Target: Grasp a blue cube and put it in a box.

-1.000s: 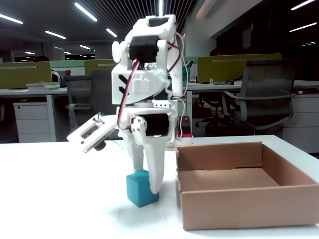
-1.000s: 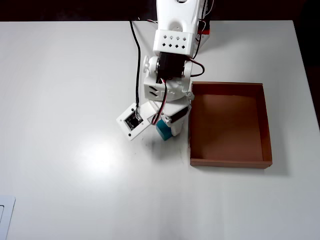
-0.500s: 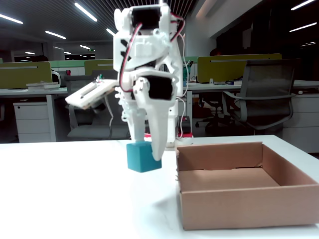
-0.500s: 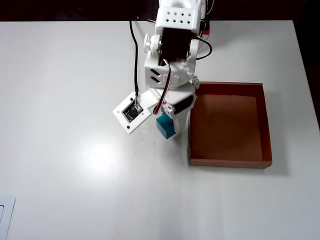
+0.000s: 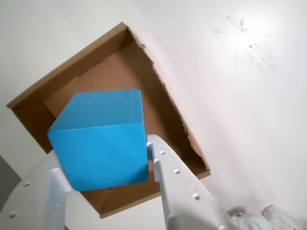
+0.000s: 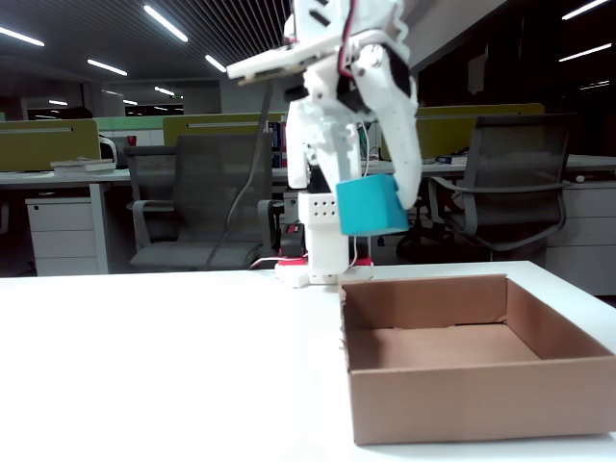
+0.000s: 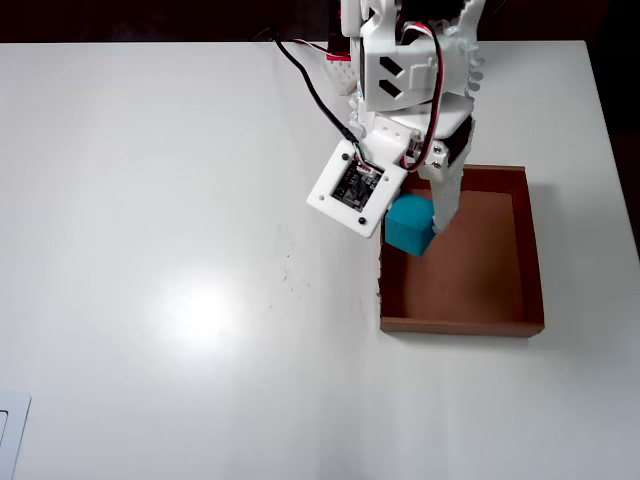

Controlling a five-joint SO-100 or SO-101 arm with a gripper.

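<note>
My gripper [image 5: 103, 163] is shut on the blue cube [image 5: 100, 139], which fills the lower left of the wrist view between two white fingers [image 5: 177, 187]. In the fixed view the blue cube [image 6: 372, 205] hangs high in the air above the left part of the box [image 6: 472, 380]. From overhead the blue cube [image 7: 410, 224] sits over the left edge of the brown cardboard box [image 7: 530, 255], with the gripper [image 7: 425, 225] around it. The box [image 5: 72, 76] is empty below the cube.
The white table [image 7: 150, 250] spreads to the left of the box. The arm's base [image 6: 322, 255] stands behind the box in the fixed view. A white object corner [image 7: 8, 430] shows at the overhead view's lower left edge.
The arm has lifted the cube from just above the table to well above the box wall and carried it right, over the box's left edge.
</note>
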